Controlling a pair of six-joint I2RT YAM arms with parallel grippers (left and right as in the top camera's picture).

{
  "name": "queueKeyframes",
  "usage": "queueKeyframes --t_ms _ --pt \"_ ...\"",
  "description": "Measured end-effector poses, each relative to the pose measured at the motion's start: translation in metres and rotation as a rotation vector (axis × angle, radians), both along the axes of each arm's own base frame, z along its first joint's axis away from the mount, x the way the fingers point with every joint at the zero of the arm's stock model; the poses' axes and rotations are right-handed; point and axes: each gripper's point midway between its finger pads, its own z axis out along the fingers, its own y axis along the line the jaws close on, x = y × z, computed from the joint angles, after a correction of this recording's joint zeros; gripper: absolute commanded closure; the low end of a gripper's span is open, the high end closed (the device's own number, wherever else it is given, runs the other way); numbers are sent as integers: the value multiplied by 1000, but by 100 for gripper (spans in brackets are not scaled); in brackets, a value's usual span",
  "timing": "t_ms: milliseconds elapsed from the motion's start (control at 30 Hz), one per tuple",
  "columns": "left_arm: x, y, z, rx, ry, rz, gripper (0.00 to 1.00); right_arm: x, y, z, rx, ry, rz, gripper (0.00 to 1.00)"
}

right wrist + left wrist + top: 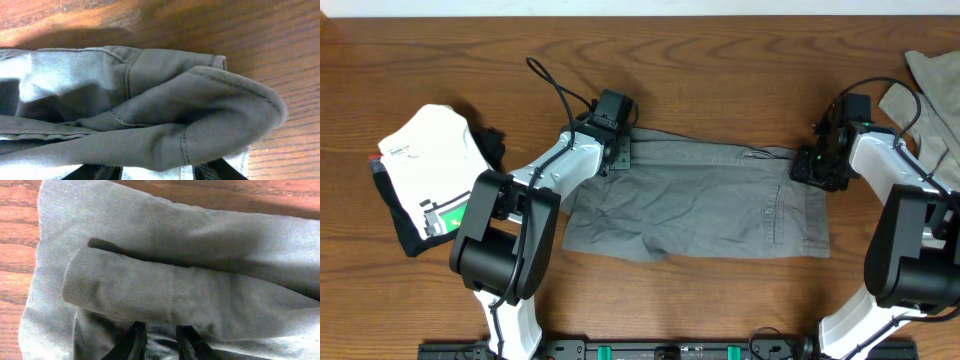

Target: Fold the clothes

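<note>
The grey shorts [700, 200] lie spread flat across the middle of the wooden table, waistband to the right. My left gripper [616, 152] is at their far left corner, part open over the leg fabric [160, 342], with a raised roll of cloth [150, 287] just beyond the fingers. My right gripper [812, 166] is at the far right corner by the waistband. A bunched fold of the waistband [165, 125] lies over the jaws [157, 172] and hides the fingertips, and the cloth is not pinched.
A folded white and black garment [425, 170] with a label lies at the left. Another grey-khaki garment [932, 80] lies at the far right corner, behind the right arm. Black cables run from both wrists.
</note>
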Motion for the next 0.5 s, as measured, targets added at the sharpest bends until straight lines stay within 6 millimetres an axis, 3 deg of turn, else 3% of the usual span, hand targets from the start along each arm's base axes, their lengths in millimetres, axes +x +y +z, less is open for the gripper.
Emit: queueKeyframes --t_ms 167,233,300,400,500 --pt "-1 3 2 3 2 2 75 3 -15 21 -23 17 -39 54" --pt "-3 6 3 10 9 -4 66 2 -26 37 -29 13 -72 39" --pt "-7 10 7 16 12 -6 59 -6 -38 59 -38 4 -108 36" --pt "-9 15 30 13 -25 -6 43 -30 -55 90 -39 9 -171 35" --pt "-7 18 76 -14 -119 4 40 -49 -65 100 4 25 -202 34"
